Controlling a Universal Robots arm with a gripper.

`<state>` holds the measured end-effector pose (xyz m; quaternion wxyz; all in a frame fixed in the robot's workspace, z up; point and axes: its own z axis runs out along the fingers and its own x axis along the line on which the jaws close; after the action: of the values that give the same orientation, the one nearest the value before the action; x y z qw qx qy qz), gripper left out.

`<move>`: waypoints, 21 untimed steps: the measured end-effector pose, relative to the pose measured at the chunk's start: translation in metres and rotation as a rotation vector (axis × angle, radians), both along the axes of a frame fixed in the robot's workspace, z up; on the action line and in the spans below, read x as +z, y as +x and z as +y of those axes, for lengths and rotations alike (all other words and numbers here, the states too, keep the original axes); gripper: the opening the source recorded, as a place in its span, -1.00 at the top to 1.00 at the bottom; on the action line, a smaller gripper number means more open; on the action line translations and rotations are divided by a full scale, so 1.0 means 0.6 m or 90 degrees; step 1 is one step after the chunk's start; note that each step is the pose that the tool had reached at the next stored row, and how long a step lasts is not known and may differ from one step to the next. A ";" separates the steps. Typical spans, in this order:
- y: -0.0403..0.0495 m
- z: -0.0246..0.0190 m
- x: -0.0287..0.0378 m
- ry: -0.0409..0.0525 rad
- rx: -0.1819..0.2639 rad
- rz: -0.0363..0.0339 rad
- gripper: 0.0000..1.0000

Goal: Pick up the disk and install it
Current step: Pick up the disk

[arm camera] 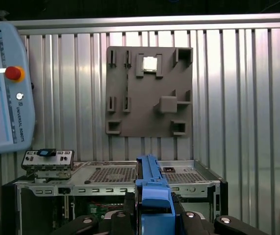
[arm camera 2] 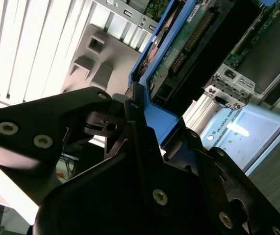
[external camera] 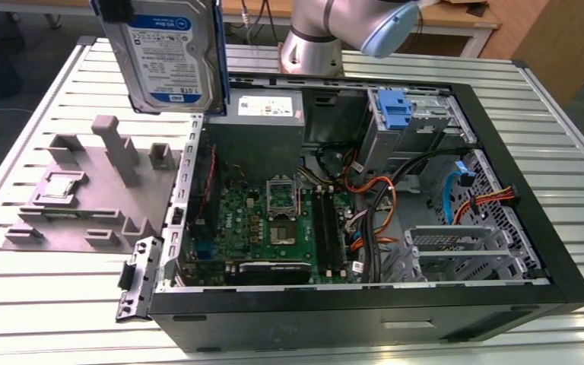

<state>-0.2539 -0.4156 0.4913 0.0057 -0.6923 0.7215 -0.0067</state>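
The black end effector (arm camera: pixel 152 219) is closed on the blue carrier frame of the disk (arm camera: pixel 150 178), its jaws pressed against either side. In the exterior view the disk (external camera: pixel 167 57) hangs upright in the air. It is a silver drive with a blue-and-white label, above the open computer case (external camera: pixel 373 313) at its upper corner on the exterior view's left. A grey fixture plate (external camera: pixel 64 209) lies beside the case on the ribbed bench (external camera: pixel 550 122).
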 end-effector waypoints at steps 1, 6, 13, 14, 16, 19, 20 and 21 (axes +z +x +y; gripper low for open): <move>0.001 -0.0003 0.000 0.0000 0.000 0.0000 0.27; 0.003 -0.0021 0.000 0.0000 0.000 0.0000 0.27; 0.007 -0.0047 0.000 0.0001 0.000 -0.0001 0.27; 0.008 -0.0049 0.000 0.0000 0.000 -0.0001 0.27; 0.010 -0.0054 0.000 0.0000 0.000 0.0000 0.27; 0.012 -0.0058 0.000 0.0000 0.000 0.0000 0.27; 0.013 -0.0058 0.000 0.0000 0.000 0.0000 0.27; 0.014 -0.0060 0.000 0.0000 0.000 0.0000 0.27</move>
<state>-0.2454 -0.4192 0.4912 0.0057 -0.6923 0.7215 -0.0067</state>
